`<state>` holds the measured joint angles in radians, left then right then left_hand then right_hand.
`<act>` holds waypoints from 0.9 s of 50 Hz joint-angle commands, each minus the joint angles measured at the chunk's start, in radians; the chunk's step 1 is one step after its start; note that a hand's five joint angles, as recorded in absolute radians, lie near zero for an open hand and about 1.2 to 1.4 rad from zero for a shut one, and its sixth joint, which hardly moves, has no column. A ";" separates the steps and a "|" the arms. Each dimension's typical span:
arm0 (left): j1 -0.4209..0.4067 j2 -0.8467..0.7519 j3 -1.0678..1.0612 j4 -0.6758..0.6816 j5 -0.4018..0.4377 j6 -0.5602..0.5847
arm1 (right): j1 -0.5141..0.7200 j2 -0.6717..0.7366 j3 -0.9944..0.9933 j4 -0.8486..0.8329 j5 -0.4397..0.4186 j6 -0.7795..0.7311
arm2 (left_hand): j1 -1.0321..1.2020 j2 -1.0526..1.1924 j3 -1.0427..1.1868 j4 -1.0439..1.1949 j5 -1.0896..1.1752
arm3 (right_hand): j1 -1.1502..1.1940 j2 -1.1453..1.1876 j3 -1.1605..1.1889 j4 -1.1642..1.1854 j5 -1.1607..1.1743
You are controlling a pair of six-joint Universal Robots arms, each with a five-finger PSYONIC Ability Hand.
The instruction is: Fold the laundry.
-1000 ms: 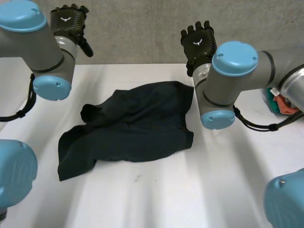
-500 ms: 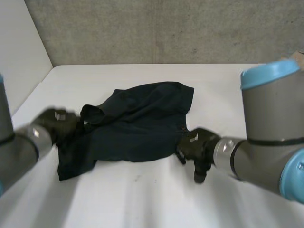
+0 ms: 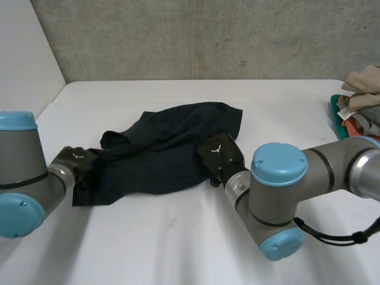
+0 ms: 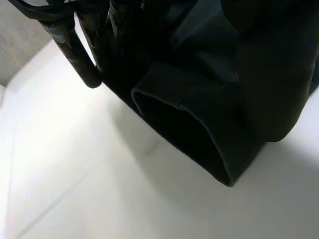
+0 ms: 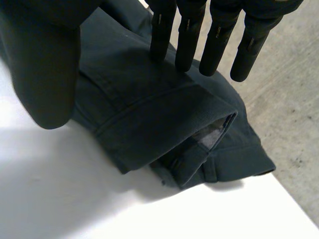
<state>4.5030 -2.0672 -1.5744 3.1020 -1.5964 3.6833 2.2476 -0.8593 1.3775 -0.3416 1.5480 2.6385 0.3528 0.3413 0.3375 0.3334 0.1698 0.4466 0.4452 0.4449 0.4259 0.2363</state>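
Dark garment [image 3: 166,148] on table [image 3: 178,249] | right robot hand [image 3: 221,153] spread over it | left robot hand [image 3: 74,163]: grip unclear

white table [image 3: 178,249] with crumpled dark garment [image 3: 172,148] and clothes pile [image 3: 359,101] at right edge

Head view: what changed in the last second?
Both hands dropped from raised at the far side to the dark garment: left hand at its near-left end, right hand at its near-right edge, fingers straight. That edge shifted inward slightly. The far part lies unmoved.
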 commanded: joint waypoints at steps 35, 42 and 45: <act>-0.176 0.488 0.422 -0.397 0.030 -0.290 | -0.250 -0.319 -0.540 0.825 -0.075 0.031 | 1.043 1.055 1.059 1.063 1.052 | 0.950 0.951 0.951 0.970 0.985; -0.194 0.198 0.565 -0.415 0.003 -0.275 | -0.253 -0.161 -0.586 0.895 -0.085 -0.023 | 1.043 1.055 1.059 1.063 1.052 | 0.950 0.951 0.951 0.970 0.985; -0.199 0.049 0.695 -0.408 -0.013 -0.264 | -0.240 -0.072 -0.632 0.822 -0.080 -0.055 | 1.043 1.055 1.059 1.063 1.052 | 0.950 0.951 0.951 0.970 0.985</act>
<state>4.3124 -1.7553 -1.0568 2.6836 -1.5821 3.3979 1.9919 -1.0737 0.7939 0.5419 1.4653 2.6350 1.1579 1.1958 1.1882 1.1940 0.9775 1.1249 1.1691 1.1851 1.1890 0.9925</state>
